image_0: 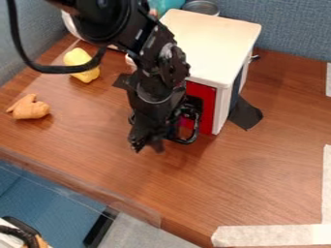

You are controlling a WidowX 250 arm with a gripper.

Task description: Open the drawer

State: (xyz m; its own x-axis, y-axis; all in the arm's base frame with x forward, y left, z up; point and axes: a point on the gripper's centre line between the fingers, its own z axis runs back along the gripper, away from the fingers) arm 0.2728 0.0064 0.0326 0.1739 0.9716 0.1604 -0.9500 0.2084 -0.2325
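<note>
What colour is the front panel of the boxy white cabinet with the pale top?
The front panel is red; the camera view shows it best.

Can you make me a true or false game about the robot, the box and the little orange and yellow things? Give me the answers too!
1. The box has a red front. True.
2. The gripper is on top of the box. False: it is down low, by the red front.
3. The yellow thing touches the orange thing. False: there is a gap between them.
4. Pale tape is stuck on the table. True.
5. The orange thing is inside the box. False: it lies on the table.
</note>
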